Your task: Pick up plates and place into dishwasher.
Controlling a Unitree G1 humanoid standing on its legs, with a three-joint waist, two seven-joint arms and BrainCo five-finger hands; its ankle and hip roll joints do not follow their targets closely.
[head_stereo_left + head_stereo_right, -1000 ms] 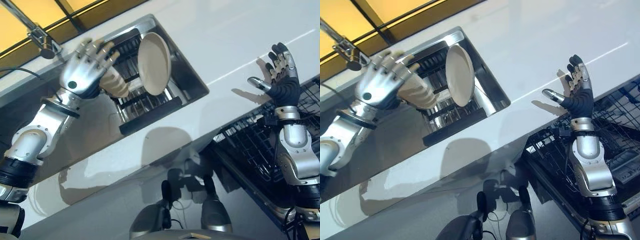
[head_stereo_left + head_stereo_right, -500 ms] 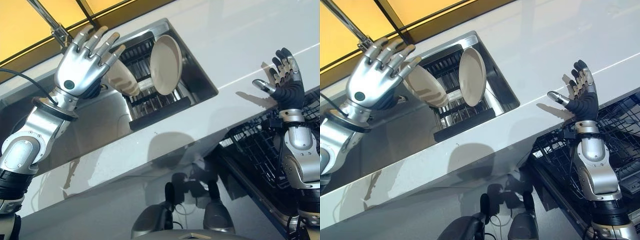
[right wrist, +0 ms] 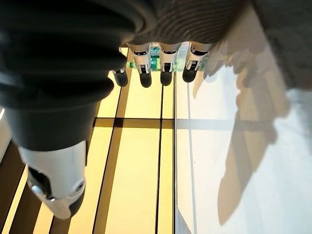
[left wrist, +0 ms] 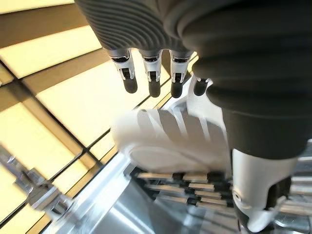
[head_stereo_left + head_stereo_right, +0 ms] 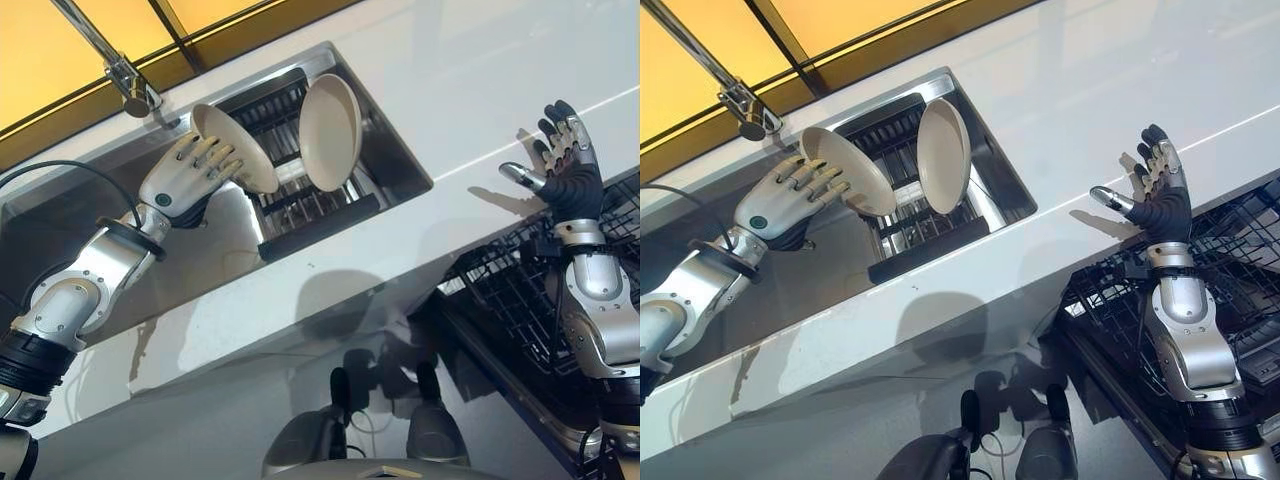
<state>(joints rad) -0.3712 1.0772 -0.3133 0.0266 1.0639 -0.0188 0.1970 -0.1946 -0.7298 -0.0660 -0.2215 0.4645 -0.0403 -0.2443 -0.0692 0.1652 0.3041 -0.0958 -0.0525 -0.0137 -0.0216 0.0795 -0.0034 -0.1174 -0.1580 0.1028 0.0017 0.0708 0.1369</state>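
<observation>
We see two cream plates in the sink, upper centre of the left eye frame. Left hand sits at the left edge of the sink rack, fingers open just short of the left plate, which leans tilted toward upper left; fingers look straight and spread, and the plate is not gripped yet. In the left wrist view the plate lies just past the fingertips, with the rack bars below it. The second plate stands nearly on edge in the rack, just right of the first, apart from the hand. Faucet is at upper left, above the left hand. Right hand is raised at the right edge of the frame over the white countertop, fingers spread and straight, holding nothing; the right wrist view confirms straight fingers with nothing past them. Black wire dishwasher rack sits lower right, below the right hand, with no plates visible in it.
</observation>
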